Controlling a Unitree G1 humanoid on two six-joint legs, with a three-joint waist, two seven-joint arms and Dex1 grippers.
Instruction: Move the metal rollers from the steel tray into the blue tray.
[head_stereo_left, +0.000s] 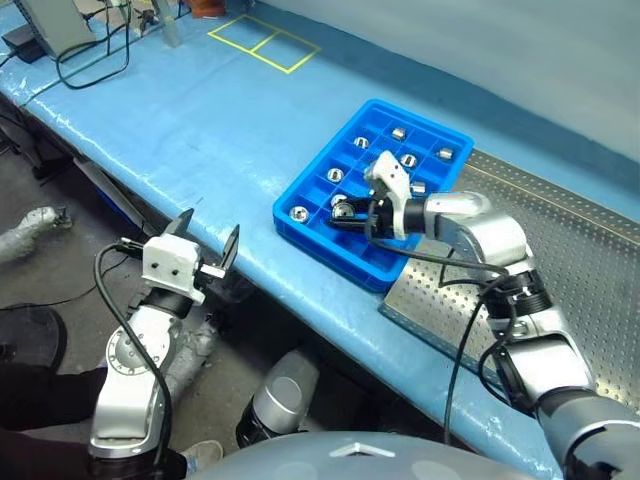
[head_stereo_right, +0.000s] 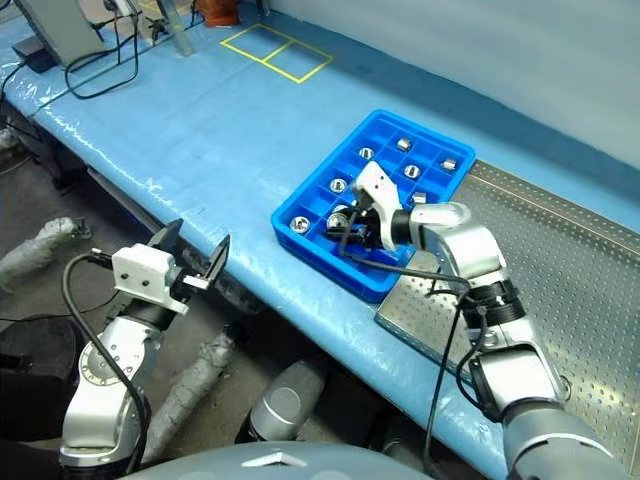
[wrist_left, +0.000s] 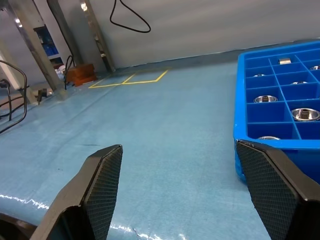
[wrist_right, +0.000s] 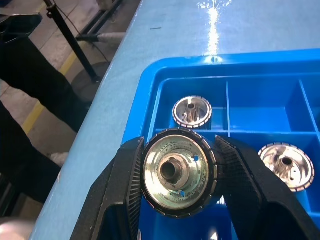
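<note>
A long workbench (head_stereo_left: 200, 130) under blue sheeting carries the steel tray (head_stereo_left: 580, 260), perforated and low-rimmed, on the robot's right, with the blue tray (head_stereo_left: 300, 196) overlapping its near corner and reaching out onto the sheeting. The right gripper (head_stereo_left: 345, 212) hangs over the blue tray's near end, its two black fingers (wrist_right: 125, 190) clamped on one of the metal rollers (wrist_right: 177, 172), whose flat face with the central hole is turned toward the wrist camera. That roller sits above a compartment beside the tray's corner cell, where another roller (wrist_right: 192, 111) lies; a third (wrist_right: 286, 160) rests in a neighbouring cell. More rollers sit singly in cells further along the grid, among them one (head_stereo_left: 398, 133) in the far row and one (head_stereo_left: 445, 154) by the far corner. The left gripper (head_stereo_left: 208, 246) is off the bench's near edge, well apart from the blue tray, fingers spread wide and holding nothing. A yellow taped rectangle (head_stereo_left: 264, 42) marks the sheeting at the far end, near black cables (head_stereo_left: 90, 60) and a grey stand (head_stereo_left: 55, 22).
</note>
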